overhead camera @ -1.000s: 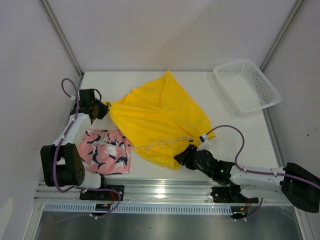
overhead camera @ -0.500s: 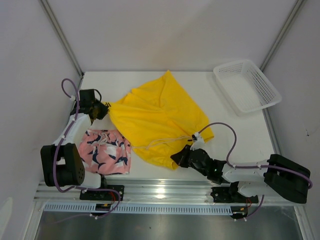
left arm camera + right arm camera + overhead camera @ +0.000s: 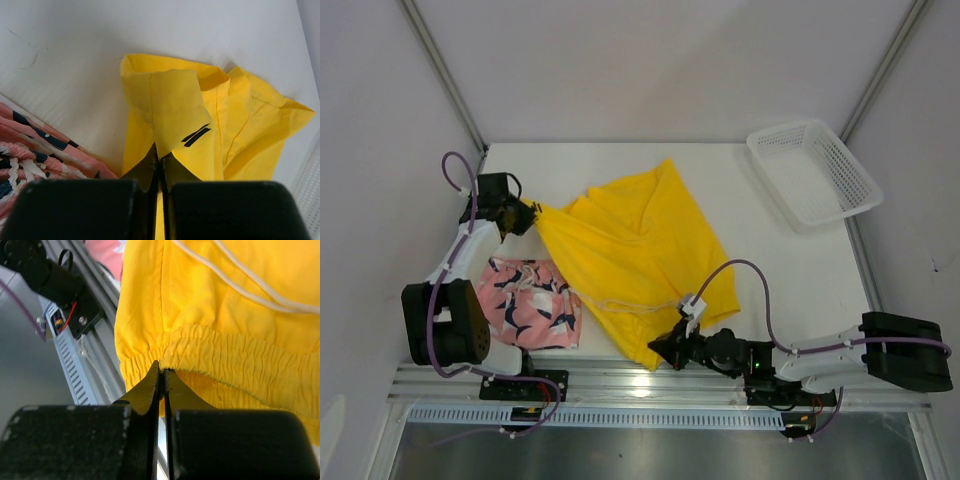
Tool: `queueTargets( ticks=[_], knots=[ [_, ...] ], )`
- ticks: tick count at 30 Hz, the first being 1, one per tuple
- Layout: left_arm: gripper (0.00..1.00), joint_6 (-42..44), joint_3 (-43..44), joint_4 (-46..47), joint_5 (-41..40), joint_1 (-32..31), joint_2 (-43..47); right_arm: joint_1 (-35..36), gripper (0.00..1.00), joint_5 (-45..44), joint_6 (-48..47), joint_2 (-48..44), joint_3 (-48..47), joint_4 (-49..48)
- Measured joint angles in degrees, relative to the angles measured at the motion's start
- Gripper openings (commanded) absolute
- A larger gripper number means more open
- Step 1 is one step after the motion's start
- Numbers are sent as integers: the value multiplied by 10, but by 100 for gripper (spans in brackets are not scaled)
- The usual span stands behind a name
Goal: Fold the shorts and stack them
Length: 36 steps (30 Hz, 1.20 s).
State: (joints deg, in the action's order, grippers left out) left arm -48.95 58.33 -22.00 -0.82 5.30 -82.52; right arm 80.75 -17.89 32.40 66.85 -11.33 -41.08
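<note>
The yellow shorts [image 3: 630,250] lie spread across the middle of the table, stretched between both arms. My left gripper [image 3: 527,207] is shut on their hem corner at the far left, next to the small dark logo [image 3: 196,135]. My right gripper [image 3: 658,350] is shut on the elastic waistband [image 3: 220,360] near the front edge, and the white drawstring [image 3: 240,280] trails over the fabric. The pink leafy-print shorts [image 3: 528,302] sit folded at the front left, partly under the yellow fabric's edge.
A white mesh basket [image 3: 813,172] stands at the back right corner. The metal rail [image 3: 650,385] runs along the front edge under the right arm. Grey walls close in the left and right sides.
My right gripper has closed on the waistband and pulled it toward the front left. The yellow shorts have shifted toward the front. My left gripper has stayed in place with its corner.
</note>
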Motion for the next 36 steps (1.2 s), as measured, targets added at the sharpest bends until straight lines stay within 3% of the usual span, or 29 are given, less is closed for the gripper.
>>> queueTargets(
  ticks=[4,12,16,23,30,36],
  knots=[
    [0,0,21,-18,12,7,-13,23,0,-15,-40,-59,30,-9],
    [0,0,43,-44,46,19,-31,26,0,-72,-94,-323,47,60],
    [0,-1,47,-54,66,19,-29,-2,0,-70,-119,-389,43,99],
    [0,-6,125,-82,74,20,-6,-75,0,-5,-165,-377,-46,215],
    [0,-21,224,-114,75,36,50,-151,0,83,-208,-314,-259,349],
    [0,-47,280,-142,75,64,120,-191,0,152,-224,-294,-387,437]
  ],
)
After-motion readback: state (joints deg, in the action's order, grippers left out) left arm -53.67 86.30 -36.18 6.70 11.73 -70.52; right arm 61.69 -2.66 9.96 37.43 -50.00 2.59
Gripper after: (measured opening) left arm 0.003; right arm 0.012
